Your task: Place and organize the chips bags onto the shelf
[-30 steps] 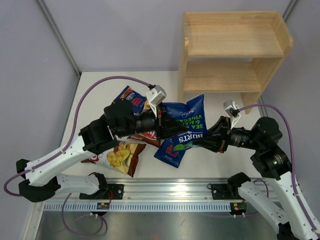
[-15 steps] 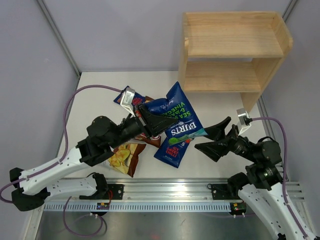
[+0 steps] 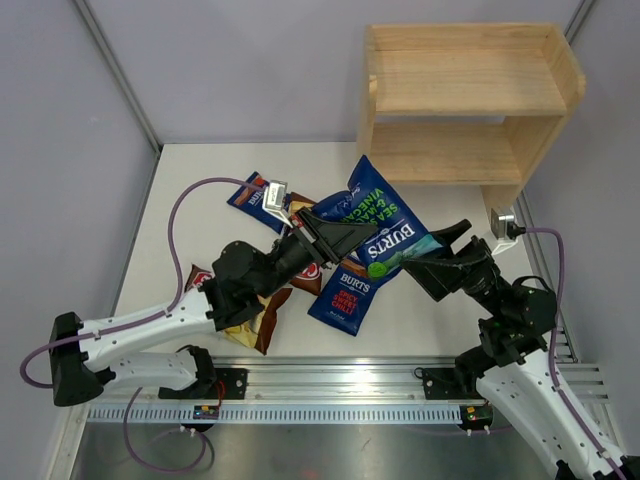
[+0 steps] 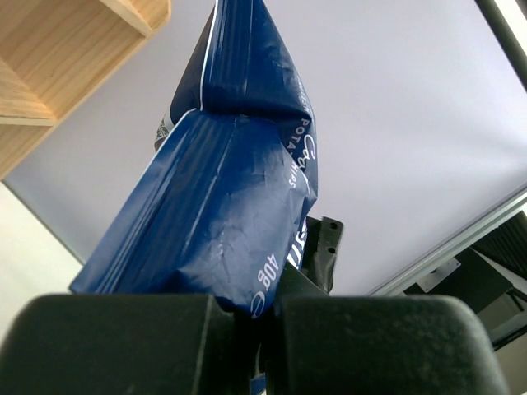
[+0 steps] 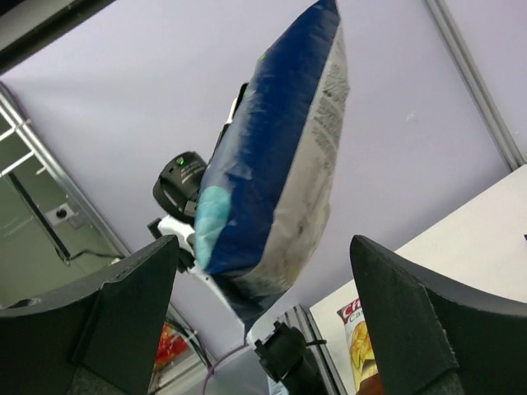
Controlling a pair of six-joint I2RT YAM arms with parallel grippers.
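Left gripper (image 3: 350, 232): clamped on the green-lettered Burts bag (image 3: 388, 228), held above the table (image 3: 420, 310) near the shelf (image 3: 460, 100).
Right gripper (image 3: 435, 248): jaws wide apart, either side of that bag's end.
Below: red-lettered Burts bag (image 3: 345, 298) and Chuba bags (image 3: 248, 315), part-hidden by the left arm.
Behind: second red-lettered Burts bag (image 3: 252, 195).

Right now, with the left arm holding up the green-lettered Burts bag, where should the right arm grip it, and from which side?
Probably the free end of the green-lettered Burts bag, opposite where the left gripper holds it. Come from the right: the open right gripper faces it there, the bag edge-on between its fingers, flat faces toward them.
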